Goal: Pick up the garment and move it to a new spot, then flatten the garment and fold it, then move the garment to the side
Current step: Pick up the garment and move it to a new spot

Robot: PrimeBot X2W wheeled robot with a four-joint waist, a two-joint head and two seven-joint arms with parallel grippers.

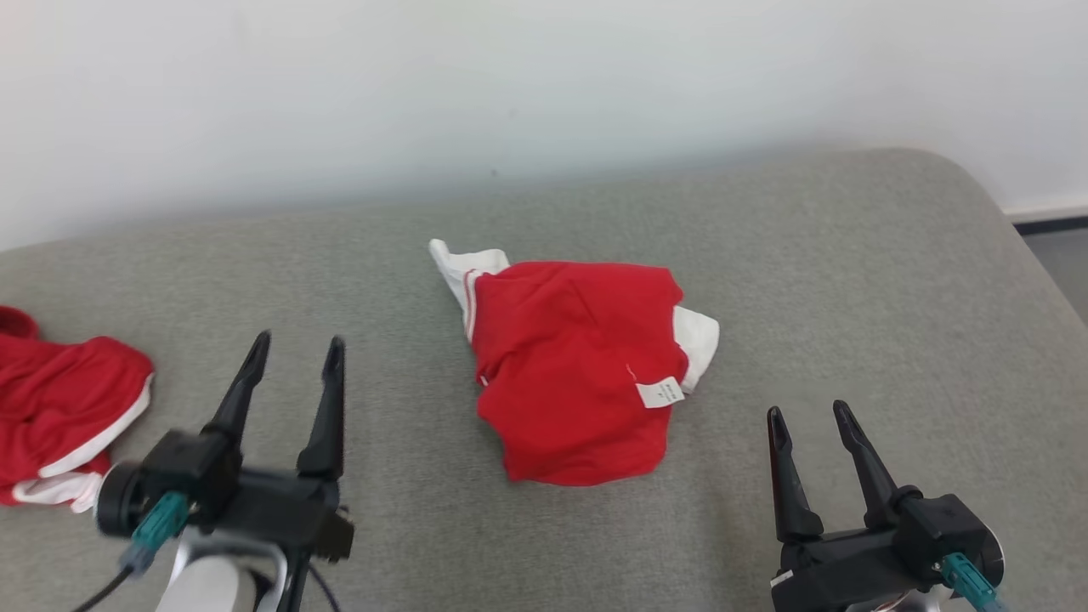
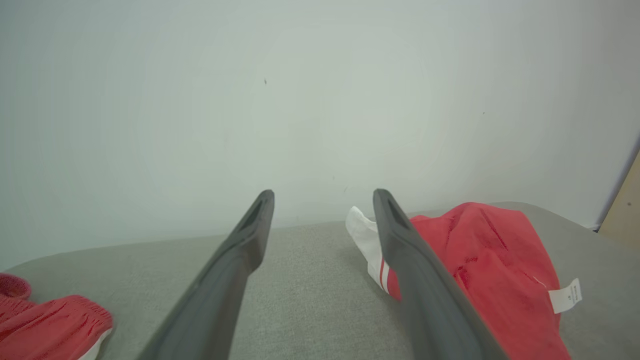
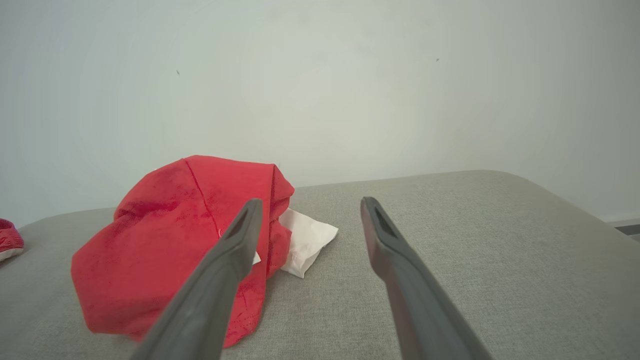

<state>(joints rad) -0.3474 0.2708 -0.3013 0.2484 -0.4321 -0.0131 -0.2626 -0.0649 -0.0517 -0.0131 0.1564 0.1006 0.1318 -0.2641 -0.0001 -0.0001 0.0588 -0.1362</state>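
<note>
While the left gripper and right gripper hover empty, fingers spread apart, a crumpled red-and-white garment lies mid-cushion, white label at its 3 o'clock. L gripper sits approx. 8 o'clock of it, R gripper 4 o'clock, neither touching. A 2nd red cloth lies far off at 9 o'clock.

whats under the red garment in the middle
White cloth pokes out from under the red garment at its far-left corner and right edge, and it all lies on the grey padded surface. How far the white runs underneath, or anything else there, is covered.
</note>
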